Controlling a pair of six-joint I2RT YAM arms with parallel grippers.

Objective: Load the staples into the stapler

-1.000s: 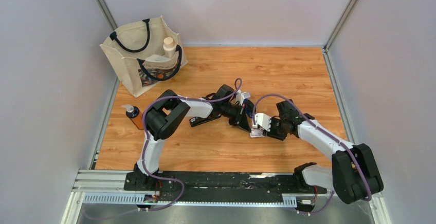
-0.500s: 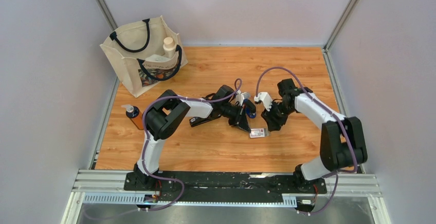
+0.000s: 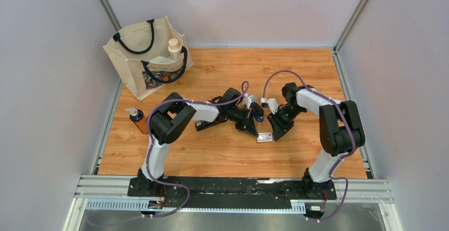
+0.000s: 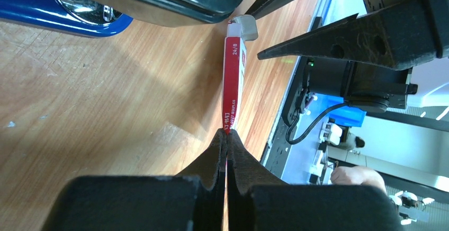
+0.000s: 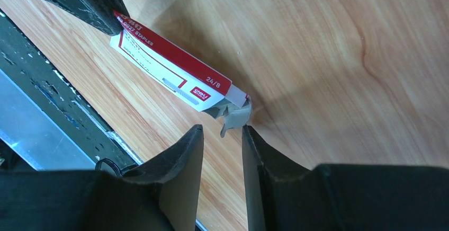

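The staples box (image 3: pixel 266 137), flat and white with red print, is held just above the wooden table (image 3: pixel 296 77) near the middle. My left gripper (image 4: pixel 226 134) is shut, pinching the near end of the staples box (image 4: pixel 233 82). My right gripper (image 5: pixel 222 130) stands open at the box's other end, and the grey end flap (image 5: pixel 234 116) hangs between its fingertips without being clamped. The staples box (image 5: pixel 169 67) runs from there to the left fingertip (image 5: pixel 98 8). The stapler (image 4: pixel 79 16), blue and black, sits just beyond the box; the top view shows the stapler (image 3: pixel 257 114) between both grippers (image 3: pixel 253 130) (image 3: pixel 276 129).
A cream tote bag (image 3: pixel 148 56) holding a bottle stands at the back left. An amber pump bottle (image 3: pixel 138 120) stands by the left wall. A black rail (image 3: pixel 227 186) runs along the near edge. Grey walls close in three sides.
The right arm has folded back, its elbow swinging in from the right. Its gripper narrowed slightly at the box's flap. The left arm has stayed still.
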